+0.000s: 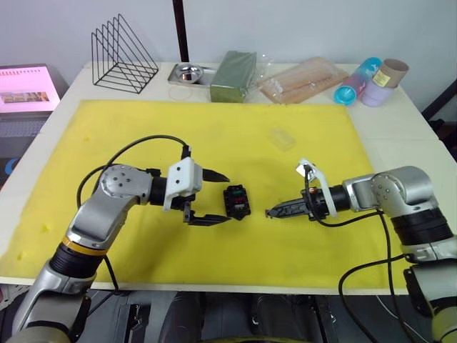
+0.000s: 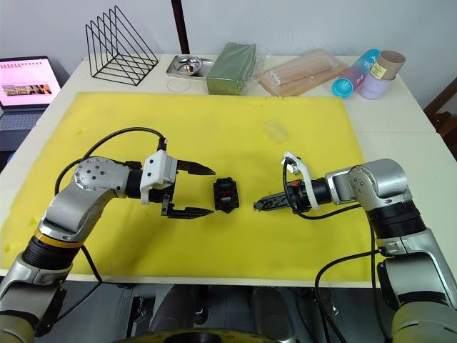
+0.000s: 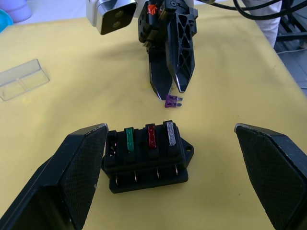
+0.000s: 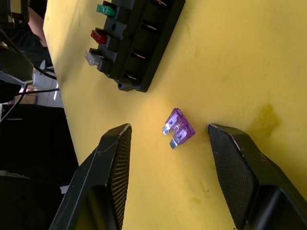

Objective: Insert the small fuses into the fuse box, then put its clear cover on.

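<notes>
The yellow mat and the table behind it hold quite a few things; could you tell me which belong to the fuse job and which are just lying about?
For the job:
- fuse box, with green, red and grey fuses seated
- purple fuse, loose on the mat between the right claw's fingers
- clear cover

Lying about:
- wire rack
- metal dish
- green packet
- bag of sticks
- cups
- laptop

A white table (image 1: pixel 400 121) under a yellow mat (image 1: pixel 214 143) stands against a pale wall (image 1: pixel 285 21).

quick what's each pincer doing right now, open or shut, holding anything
Left pincer: open, empty, beside the fuse box.
Right pincer: open, straddling the purple fuse.
</notes>
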Action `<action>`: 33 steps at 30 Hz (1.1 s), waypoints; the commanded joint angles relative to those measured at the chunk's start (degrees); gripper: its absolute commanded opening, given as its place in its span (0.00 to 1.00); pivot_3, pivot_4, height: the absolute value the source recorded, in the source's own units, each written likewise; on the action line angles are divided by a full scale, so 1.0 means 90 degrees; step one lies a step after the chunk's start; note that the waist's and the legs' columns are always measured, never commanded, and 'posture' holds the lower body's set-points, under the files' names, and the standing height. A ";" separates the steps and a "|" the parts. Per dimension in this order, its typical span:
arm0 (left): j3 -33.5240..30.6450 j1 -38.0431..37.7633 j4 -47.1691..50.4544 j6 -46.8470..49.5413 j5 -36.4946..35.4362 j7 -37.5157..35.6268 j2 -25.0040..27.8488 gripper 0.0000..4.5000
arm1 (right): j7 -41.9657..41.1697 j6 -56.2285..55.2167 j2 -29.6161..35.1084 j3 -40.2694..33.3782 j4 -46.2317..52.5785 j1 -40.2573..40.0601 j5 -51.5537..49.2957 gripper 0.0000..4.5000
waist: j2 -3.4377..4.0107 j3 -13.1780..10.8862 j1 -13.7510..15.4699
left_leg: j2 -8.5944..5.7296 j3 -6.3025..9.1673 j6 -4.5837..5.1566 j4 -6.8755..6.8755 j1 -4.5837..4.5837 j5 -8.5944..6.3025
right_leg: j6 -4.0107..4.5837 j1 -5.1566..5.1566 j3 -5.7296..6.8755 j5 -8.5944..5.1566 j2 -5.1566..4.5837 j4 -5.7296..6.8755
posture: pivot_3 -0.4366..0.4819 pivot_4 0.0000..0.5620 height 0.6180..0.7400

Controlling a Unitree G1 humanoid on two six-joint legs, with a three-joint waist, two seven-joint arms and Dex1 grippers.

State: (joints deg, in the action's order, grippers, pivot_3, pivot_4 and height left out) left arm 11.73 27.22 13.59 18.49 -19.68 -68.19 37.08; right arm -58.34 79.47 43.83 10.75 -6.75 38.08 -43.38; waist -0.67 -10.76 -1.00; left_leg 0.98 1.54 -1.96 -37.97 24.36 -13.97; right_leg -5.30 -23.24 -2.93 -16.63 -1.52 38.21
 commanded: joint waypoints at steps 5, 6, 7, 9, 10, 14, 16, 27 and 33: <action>-0.0067 0.0059 0.0142 -0.0073 0.0000 0.0034 0.0029 1.00 | -0.0107 -0.0097 -0.0080 0.0066 -0.0046 0.0100 0.0166 0.50 | 0.0000 0.0000 0.0001 | 0.0000 0.0000 0.0000 0.0000 0.0000 0.0000 | 0.0000 0.0000 0.0000 0.0000 0.0000 0.0000 | 0.48 0.27 1.00; -0.0067 0.0059 0.0142 -0.0074 0.0002 0.0032 0.0031 1.00 | -0.0119 -0.0093 -0.0083 0.0066 -0.0044 0.0099 0.0176 0.46 | 0.0000 0.0000 0.0003 | 0.0000 0.0000 0.0000 0.0000 0.0000 0.0000 | 0.0000 0.0000 0.0000 0.0000 0.0000 0.0000 | 0.48 0.27 1.00; -0.0067 0.0059 0.0141 -0.0076 0.0003 0.0030 0.0033 1.00 | -0.0131 -0.0090 -0.0086 0.0066 -0.0043 0.0098 0.0188 0.38 | 0.0000 0.0000 0.0004 | 0.0000 0.0000 0.0000 0.0000 0.0000 0.0000 | 0.0000 0.0000 0.0000 0.0000 0.0000 0.0000 | 0.48 0.27 1.00; -0.0065 0.0060 0.0146 -0.0072 0.0005 0.0025 0.0035 1.00 | -0.0157 -0.0107 -0.0082 0.0075 -0.0029 0.0077 0.0222 0.31 | 0.0000 0.0000 0.0004 | 0.0000 0.0000 0.0000 0.0000 0.0000 0.0000 | 0.0000 0.0000 0.0000 0.0000 0.0000 0.0000 | 0.48 0.27 1.00; -0.0063 0.0061 0.0148 -0.0070 0.0008 0.0021 0.0035 1.00 | -0.0165 -0.0117 -0.0080 0.0081 -0.0031 0.0068 0.0240 0.31 | 0.0000 0.0000 0.0006 | 0.0000 0.0000 0.0000 0.0000 0.0000 0.0000 | 0.0000 0.0000 0.0000 0.0000 0.0000 0.0000 | 0.48 0.27 1.00; -0.0057 0.0082 0.0123 -0.0078 0.0021 0.0007 0.0031 1.00 | -0.0201 -0.0142 -0.0091 0.0111 -0.0085 0.0079 0.0289 0.31 | 0.0000 0.0000 0.0010 | 0.0000 0.0001 0.0000 0.0000 0.0000 0.0000 | 0.0000 0.0000 0.0000 0.0000 -0.0001 0.0000 | 0.48 0.27 1.00; -0.0049 0.0095 0.0116 -0.0078 0.0024 0.0002 0.0021 1.00 | -0.0228 -0.0147 -0.0097 0.0135 -0.0174 0.0116 0.0323 0.31 | 0.0000 0.0000 0.0009 | 0.0000 0.0000 0.0000 0.0000 0.0000 0.0000 | 0.0000 0.0000 0.0000 0.0000 -0.0001 0.0000 | 0.48 0.27 1.00; -0.0026 0.0109 0.0125 -0.0098 0.0039 -0.0002 -0.0004 1.00 | -0.0368 -0.0201 -0.0088 0.0190 -0.0375 0.0196 0.0445 0.31 | 0.0000 0.0000 0.0008 | 0.0000 0.0000 0.0000 0.0000 0.0000 0.0000 | 0.0000 0.0000 0.0000 0.0000 -0.0001 0.0001 | 0.48 0.27 1.00; 0.0020 0.0147 0.0139 -0.0090 0.0037 0.0004 -0.0041 1.00 | -0.0463 -0.0134 -0.0049 0.0164 -0.0422 0.0189 0.0446 0.31 | 0.0000 0.0000 0.0013 | -0.0001 0.0000 0.0000 0.0000 0.0000 0.0000 | 0.0000 0.0000 0.0000 0.0000 -0.0001 0.0001 | 0.48 0.27 1.00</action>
State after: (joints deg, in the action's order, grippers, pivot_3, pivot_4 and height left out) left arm 12.26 27.65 13.59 18.42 -19.24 -68.26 36.82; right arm -62.40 78.16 43.42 12.55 -10.42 39.11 -39.59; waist -0.67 -10.76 -0.88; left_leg 0.97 1.54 -1.97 -37.97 24.36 -13.98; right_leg -5.30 -23.24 -2.93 -16.63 -1.53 38.22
